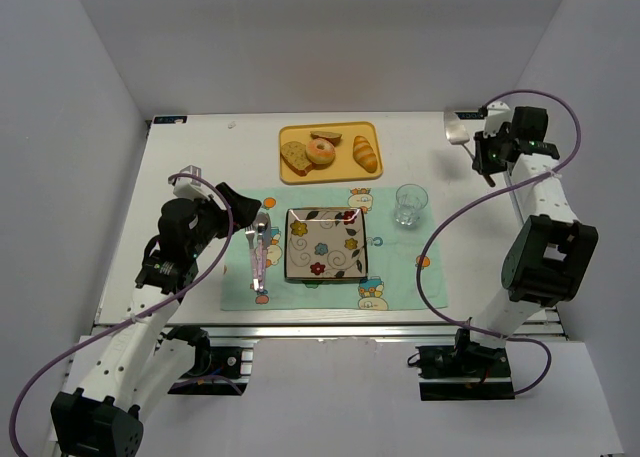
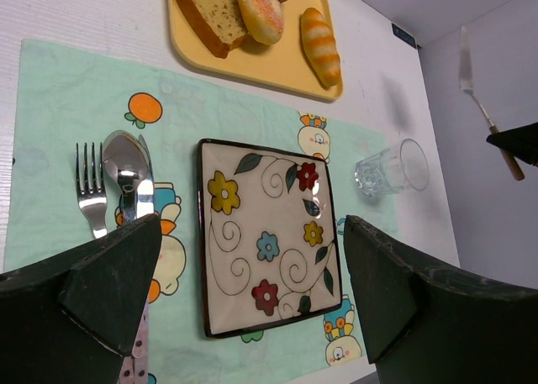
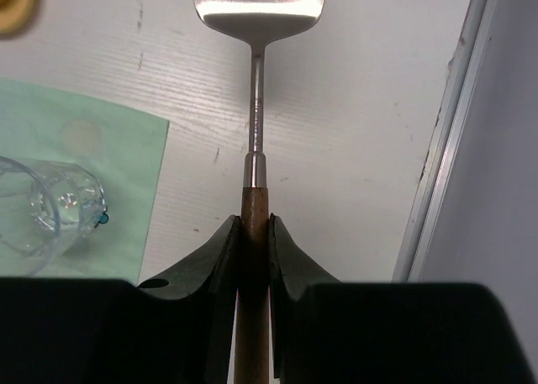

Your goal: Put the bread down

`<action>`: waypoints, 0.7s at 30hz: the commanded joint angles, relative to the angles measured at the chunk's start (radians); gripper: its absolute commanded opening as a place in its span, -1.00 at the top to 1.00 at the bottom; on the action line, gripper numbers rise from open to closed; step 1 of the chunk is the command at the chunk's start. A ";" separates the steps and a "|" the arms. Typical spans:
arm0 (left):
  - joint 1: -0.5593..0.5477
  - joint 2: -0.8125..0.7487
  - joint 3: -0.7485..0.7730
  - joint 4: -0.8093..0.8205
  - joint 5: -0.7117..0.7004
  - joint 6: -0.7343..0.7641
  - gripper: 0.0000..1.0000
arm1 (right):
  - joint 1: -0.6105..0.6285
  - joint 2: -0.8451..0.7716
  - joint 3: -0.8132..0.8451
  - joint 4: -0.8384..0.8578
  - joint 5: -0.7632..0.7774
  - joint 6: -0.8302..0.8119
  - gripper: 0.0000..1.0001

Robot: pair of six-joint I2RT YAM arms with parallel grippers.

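The bread, a round bagel (image 1: 321,153) with a pinkish top, lies on the yellow tray (image 1: 288,175) at the back of the table; it also shows in the left wrist view (image 2: 259,10). A square flowered plate (image 1: 326,243) (image 2: 265,233) sits bare on the green placemat. My right gripper (image 1: 487,155) (image 3: 255,224) is shut on the wooden handle of a metal spatula (image 1: 455,127) (image 3: 256,6), held above the table at the back right. My left gripper (image 1: 235,212) (image 2: 252,233) is open and empty, to the left of the plate and above it.
A toast slice (image 1: 297,157) and a croissant (image 1: 366,153) share the tray. A clear glass (image 1: 409,204) (image 3: 46,212) stands right of the plate. A fork (image 2: 90,186) and a spoon (image 2: 124,161) lie left of it on the placemat (image 1: 400,277).
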 commanded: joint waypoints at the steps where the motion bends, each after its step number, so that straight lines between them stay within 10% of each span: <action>1: 0.005 -0.001 0.014 0.014 0.011 -0.005 -0.96 | 0.007 -0.040 0.086 0.005 -0.082 0.001 0.95; 21: 0.005 -0.018 0.023 -0.017 -0.004 -0.008 -0.96 | 0.355 0.227 0.516 -0.437 -0.130 -0.211 1.00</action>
